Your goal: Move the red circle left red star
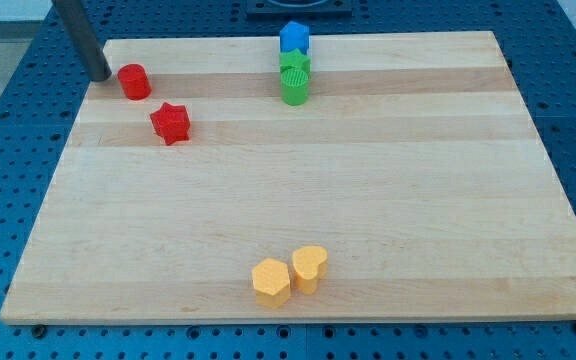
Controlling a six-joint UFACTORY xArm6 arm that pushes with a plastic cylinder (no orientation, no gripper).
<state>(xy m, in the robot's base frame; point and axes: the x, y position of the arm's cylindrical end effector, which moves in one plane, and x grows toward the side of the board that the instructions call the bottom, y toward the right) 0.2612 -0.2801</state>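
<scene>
1. The red circle [134, 81] sits near the counter's [368, 200] top-left corner, close to the top edge.
2. The red star [170, 123] lies just beside it, lower and toward the view's right, apart from it by a small gap.
3. Our tip [102, 76] rests at the counter's left edge, just to the left of the circle, close to it; we cannot tell if it touches.
4. We carry no pincer at all: the arm ends in a bare rod, so there is nothing to open or close, and it holds nothing.
5. We judge the circle is already somewhat left of the star, but higher; it probably needs to come down toward the bottom edge to sit level with the star.
6. Risk: from where our tip stands, a push toward the right would send the circle away from the target spot, or into the star and knock it off its place.
7. Risk: the circle is round, so an off-centre push could let it slip sideways off our tip.
8. Risk: the left edge is close; a push that way could drive the circle off the counter.
9. Well apart: a blue block [294, 38], a green star [295, 66] and a green block [294, 90] stacked in a line at the top edge, and two yellow blocks [289, 276] near the bottom edge.
</scene>
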